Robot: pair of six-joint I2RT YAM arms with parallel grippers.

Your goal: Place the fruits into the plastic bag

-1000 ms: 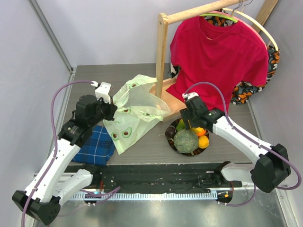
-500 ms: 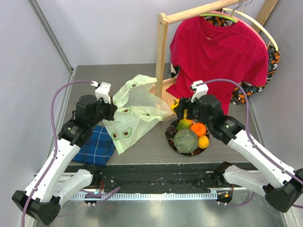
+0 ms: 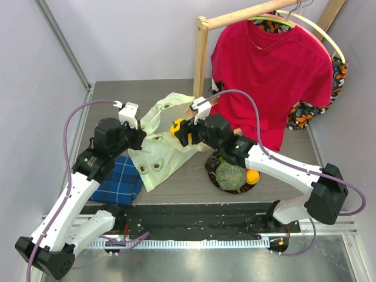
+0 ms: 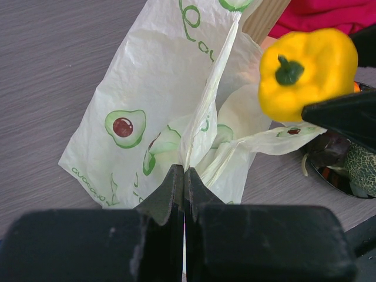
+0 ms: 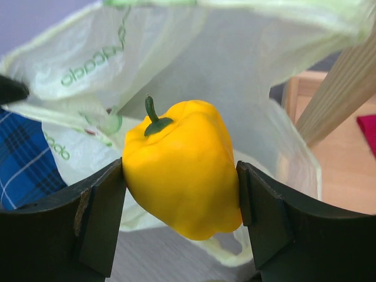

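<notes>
On my left arm, the left gripper (image 4: 184, 176) has its jaws pressed together on a thin fold of the bag (image 4: 158, 88). It pinches the film at the bag's left edge and pulls that fold up into a ridge. The rest of the bag hangs open from the gripper, above the table (image 3: 106, 94), avocado prints facing up.

On my right arm, the right gripper (image 5: 182, 200) is clamped on the pepper (image 5: 182, 167). One finger sits on each flank, and the jaws stand wide because the pepper is broad. The pepper is yellow and leans over, with its green stem pointing up and toward the left. From above it hangs over the bag's right half, and the wrist view shows pale film spread behind and below it. I can't tell whether it touches the film.

The other fruits sit on the plate (image 3: 209, 176), just off the bag's right corner. The melon (image 3: 230, 175) fills the plate's middle. An orange (image 3: 252, 176) is on the side away from the bag, and a purple piece (image 3: 210, 163) is on the side nearest it. My right arm covers the plate's far part, so I can't read what lies there.

A plaid cloth (image 3: 120, 179) lies just beside the bag's near-left edge. The rack (image 3: 201, 64) stands behind the bag's right end.
</notes>
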